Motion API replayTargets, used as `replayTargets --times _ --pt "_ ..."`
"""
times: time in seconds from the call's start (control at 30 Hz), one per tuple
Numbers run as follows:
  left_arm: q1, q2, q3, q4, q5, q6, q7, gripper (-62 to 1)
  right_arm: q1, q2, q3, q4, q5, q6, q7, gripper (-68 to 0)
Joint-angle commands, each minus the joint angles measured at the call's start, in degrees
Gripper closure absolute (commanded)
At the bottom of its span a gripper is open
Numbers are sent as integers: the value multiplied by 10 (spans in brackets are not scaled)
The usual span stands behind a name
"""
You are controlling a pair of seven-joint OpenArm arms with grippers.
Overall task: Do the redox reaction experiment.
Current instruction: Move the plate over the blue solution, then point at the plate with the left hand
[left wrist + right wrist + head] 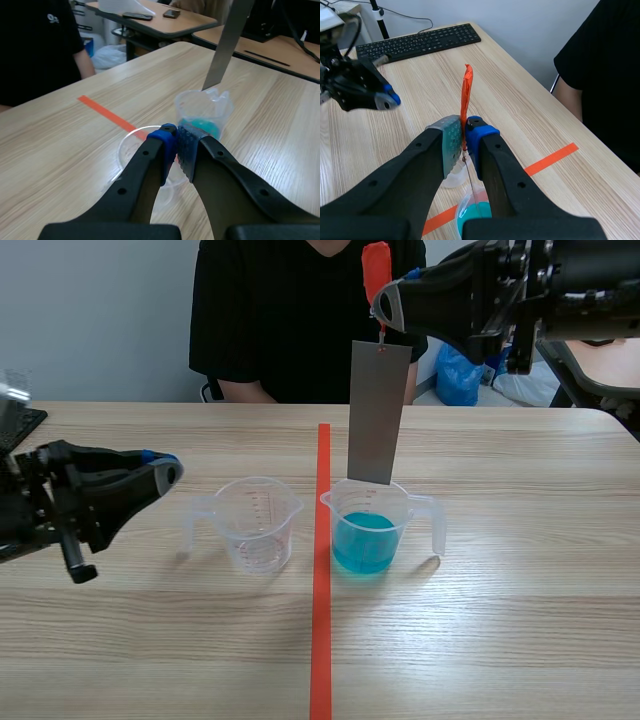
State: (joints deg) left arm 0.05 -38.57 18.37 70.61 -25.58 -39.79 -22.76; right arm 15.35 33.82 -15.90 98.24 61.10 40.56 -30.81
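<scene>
Right gripper (383, 308) pinches the orange tape tab (376, 268), good spot: thin grey metal plate (379, 412) looks light, stiff, swingy. Left gripper (172, 472) closed, empty.

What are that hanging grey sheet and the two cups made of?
The grey sheet is probably metal with a matte finish. Hanging from an orange tab, it looks thin, flat and stiff. The cup with blue liquid and the empty cup seem to be clear plastic, with see-through walls, moulded handles and scale marks.
</scene>
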Motion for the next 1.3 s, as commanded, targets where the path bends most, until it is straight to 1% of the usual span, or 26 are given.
replayTargets --times 0.0,0.2,0.57,0.63,0.73,0.87,1.07,1.27 --pt "-15 9 3 7 -9 -1 2 -40 16 6 1 2 9 0 5 -15" --pt "-59 43 47 6 -15 -1 40 -40 16 6 1 2 9 0 5 -15" --pt "-98 96 81 5 -16 -1 82 -40 16 6 1 2 9 0 5 -15" --pt "-103 106 88 5 -16 7 94 -40 16 6 1 2 9 0 5 -15" --pt "-110 119 99 1 -16 29 99 -40 16 6 1 2 9 0 5 -15" --pt "-129 143 110 -28 -16 45 106 -40 16 6 1 2 9 0 5 -15" --pt "-151 175 112 -79 -16 46 106 -40 16 6 1 2 9 0 5 -15" --pt "-157 192 112 -89 -16 45 106 -40 16 6 1 2 9 0 5 -15"
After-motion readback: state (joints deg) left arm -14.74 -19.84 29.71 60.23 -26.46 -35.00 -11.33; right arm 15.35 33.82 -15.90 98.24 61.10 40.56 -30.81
